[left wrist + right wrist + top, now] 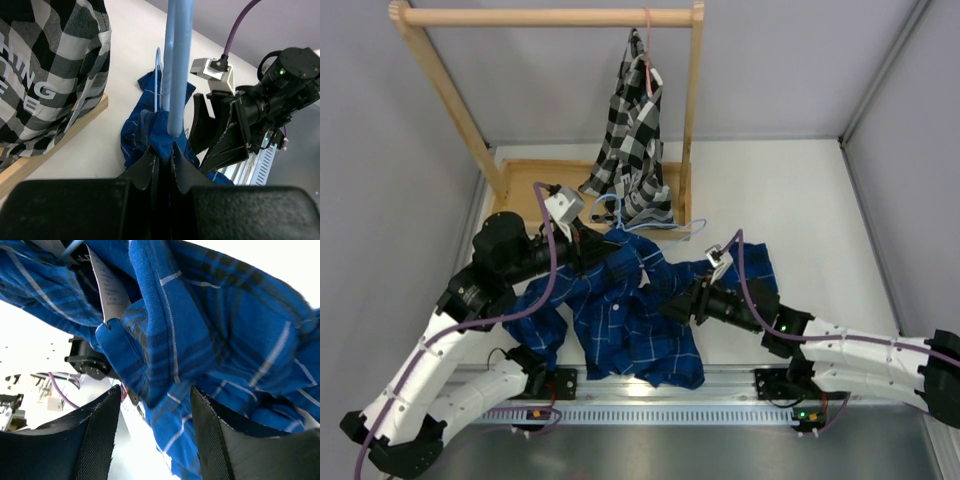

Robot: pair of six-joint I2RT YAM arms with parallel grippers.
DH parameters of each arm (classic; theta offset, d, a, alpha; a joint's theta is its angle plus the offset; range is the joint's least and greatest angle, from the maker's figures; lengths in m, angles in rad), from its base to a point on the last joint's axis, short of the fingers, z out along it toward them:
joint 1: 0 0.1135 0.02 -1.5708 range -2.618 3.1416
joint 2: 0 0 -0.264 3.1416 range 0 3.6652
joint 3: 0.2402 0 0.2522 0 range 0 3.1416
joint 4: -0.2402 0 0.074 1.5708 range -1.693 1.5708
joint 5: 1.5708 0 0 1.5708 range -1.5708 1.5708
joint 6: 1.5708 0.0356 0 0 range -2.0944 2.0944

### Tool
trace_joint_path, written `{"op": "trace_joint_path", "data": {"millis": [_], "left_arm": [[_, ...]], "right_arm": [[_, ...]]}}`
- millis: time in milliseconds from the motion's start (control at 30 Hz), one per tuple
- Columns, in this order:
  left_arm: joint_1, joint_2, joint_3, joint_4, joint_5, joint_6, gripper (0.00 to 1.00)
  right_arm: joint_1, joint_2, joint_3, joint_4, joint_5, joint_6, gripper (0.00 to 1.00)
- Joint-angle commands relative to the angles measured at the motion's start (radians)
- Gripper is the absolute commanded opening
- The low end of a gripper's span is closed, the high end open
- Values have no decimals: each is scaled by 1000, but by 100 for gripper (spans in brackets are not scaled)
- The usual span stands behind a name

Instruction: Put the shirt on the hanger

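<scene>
**Q:** Where was the shirt [630, 325] with respect to the wooden rack [550, 17]?

**A:** In the overhead view it was held up off the table [800, 200] by the left gripper, just in front of the rack's base. It was below the checked shirt [635, 125], which hung from the rack's rail on a pink hanger [648, 55]. In that view the hanger [672, 228] appeared only as thin pale wire at the shirt's edge nearest the rack.

**Q:** What did the wrist views add?

**A:** The left wrist view showed the left gripper [162, 157] with its fingers pressed together. They pinched the shirt's cloth, with a fold of shirt bunched at the tips. The overhead view did not resolve this pinch. The right wrist view showed the right gripper [155, 387] spread wide, farther from the rack than the left gripper. Shirt cloth sagged between its fingers, and a white label [112, 290] was visible above them. That label could also be seen from overhead.
</scene>
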Motion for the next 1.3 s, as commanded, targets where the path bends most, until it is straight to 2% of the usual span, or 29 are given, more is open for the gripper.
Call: {"op": "trace_joint_path", "data": {"millis": [0, 133, 233, 267, 367, 467, 533, 567, 633, 700, 733, 767, 833, 867, 1100, 1200, 1267], "left_arm": [[1, -24, -7, 117, 14, -49, 0], [-1, -26, -16, 120, 14, -52, 0], [1, -26, -13, 123, 22, -57, 0], [-1, -26, -13, 124, 25, -57, 0], [-1, -32, -4, 123, 11, -46, 0], [1, -50, -9, 121, -3, -37, 0], [1, -64, -12, 123, -3, -37, 0], [-1, -67, -16, 123, 0, -37, 0], [1, -75, -22, 121, 14, -40, 0], [1, -73, -29, 121, 35, -46, 0], [1, -69, -27, 121, 45, -47, 0], [-1, -62, -24, 121, 55, -49, 0], [1, -46, -10, 123, 77, -58, 0], [-1, -41, -6, 121, 85, -58, 0], [1, -49, 19, 121, 65, -57, 0], [1, -56, 25, 121, 182, -61, 0], [-1, -65, 19, 121, 224, -57, 0]], "right_arm": [[52, 41, 27, 200, 106, 1, 55], [81, 108, 64, 202, 189, -50, 47], [92, 140, 96, 183, 244, -73, 35], [97, 145, 101, 179, 255, -80, 28], [98, 145, 113, 140, 327, -91, 19], [100, 108, 107, 78, 382, -108, 15], [100, 61, 105, 32, 421, -117, 17], [98, 46, 104, 13, 436, -122, 26], [98, 6, 107, -33, 476, -133, 34], [92, -14, 115, -50, 499, -154, 35], [89, -19, 118, -55, 498, -162, 32], [84, -22, 124, -56, 492, -172, 21], [84, -28, 136, -59, 485, -192, 11], [84, -28, 136, -52, 475, -202, 1], [63, -83, 173, -134, 475, -280, 0], [9, -120, 220, -266, 458, -289, 0], [-87, -152, 222, -312, 362, -282, 0]]}}
